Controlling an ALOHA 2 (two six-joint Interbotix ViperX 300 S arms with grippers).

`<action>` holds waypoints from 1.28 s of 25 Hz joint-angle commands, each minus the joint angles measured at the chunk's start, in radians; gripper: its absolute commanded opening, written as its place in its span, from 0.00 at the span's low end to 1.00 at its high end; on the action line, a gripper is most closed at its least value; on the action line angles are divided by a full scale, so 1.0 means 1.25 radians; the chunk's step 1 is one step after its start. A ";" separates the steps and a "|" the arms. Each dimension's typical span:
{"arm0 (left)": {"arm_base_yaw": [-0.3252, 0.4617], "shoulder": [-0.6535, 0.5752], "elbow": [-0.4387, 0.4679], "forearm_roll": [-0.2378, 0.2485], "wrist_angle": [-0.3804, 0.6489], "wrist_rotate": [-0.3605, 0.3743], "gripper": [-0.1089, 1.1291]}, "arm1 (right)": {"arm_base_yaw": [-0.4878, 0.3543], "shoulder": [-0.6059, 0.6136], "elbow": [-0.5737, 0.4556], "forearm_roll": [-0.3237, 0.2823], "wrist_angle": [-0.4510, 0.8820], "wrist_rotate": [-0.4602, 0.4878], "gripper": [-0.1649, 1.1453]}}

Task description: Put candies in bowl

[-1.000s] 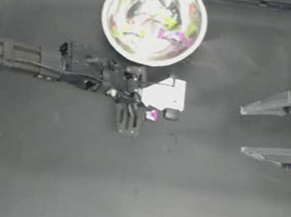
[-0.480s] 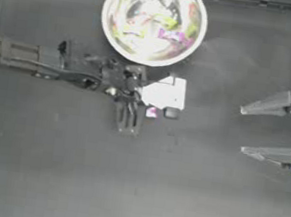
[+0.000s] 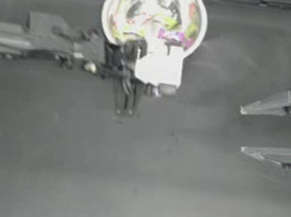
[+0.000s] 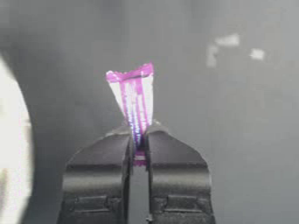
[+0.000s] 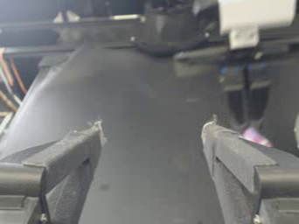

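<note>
The surface (image 3: 165, 184) is dark and matte, bordered by a dark frame rail along its far edge.

The bowl (image 3: 113, 13) stands at 12 o'clock on the surface, against the far rail. It is large, round and mirror-bright, silvery white. Several candies lie inside it; wrappers in yellow-green (image 3: 165, 20), pink-purple (image 3: 171, 35) and red-orange (image 3: 191, 11) can be made out, but motion blur prevents an exact count.

The left arm reaches in from 9 o'clock, and its white wrist block overlaps the bowl's near rim in the top view. The left pincer (image 3: 126, 109) points toward 6 o'clock, just near-side of the bowl. In the left wrist view the left pincer (image 4: 139, 136) is clamped on one candy (image 4: 134, 100). This candy has a pink-magenta wrapper with pale lengthwise stripes. It is gripped at one twisted end, and the other end fans out into a crimped, bright magenta edge clear of the jaw tips. The candy is off the surface, and the bowl's bright wall (image 4: 13, 153) shows close beside it.

The right pincer (image 3: 256, 132) sits parked at 3 o'clock, well apart from the bowl, jaws spread wide. The right wrist view shows the held candy (image 5: 255, 136) as a small pink spot beneath the far arm.
</note>
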 commanded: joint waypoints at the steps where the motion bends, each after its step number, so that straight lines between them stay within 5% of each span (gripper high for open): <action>1: 0.053 -0.076 -0.017 0.005 -0.013 0.016 0.37 | 0.001 0.006 -0.013 0.004 -0.002 0.002 0.87; 13: 0.233 -0.039 -0.018 0.006 -0.124 0.066 0.37 | 0.001 0.006 -0.015 0.006 -0.002 0.004 0.87; 23: 0.261 0.134 -0.221 0.005 0.012 0.094 0.38 | 0.001 0.006 -0.013 0.010 -0.002 0.004 0.87; 27: 0.271 0.168 -0.258 0.002 0.071 0.091 0.52 | 0.000 0.007 -0.011 0.009 -0.004 0.004 0.87; 32: 0.271 0.172 -0.260 -0.013 0.077 0.091 0.91 | 0.000 0.006 -0.010 0.005 -0.002 0.004 0.87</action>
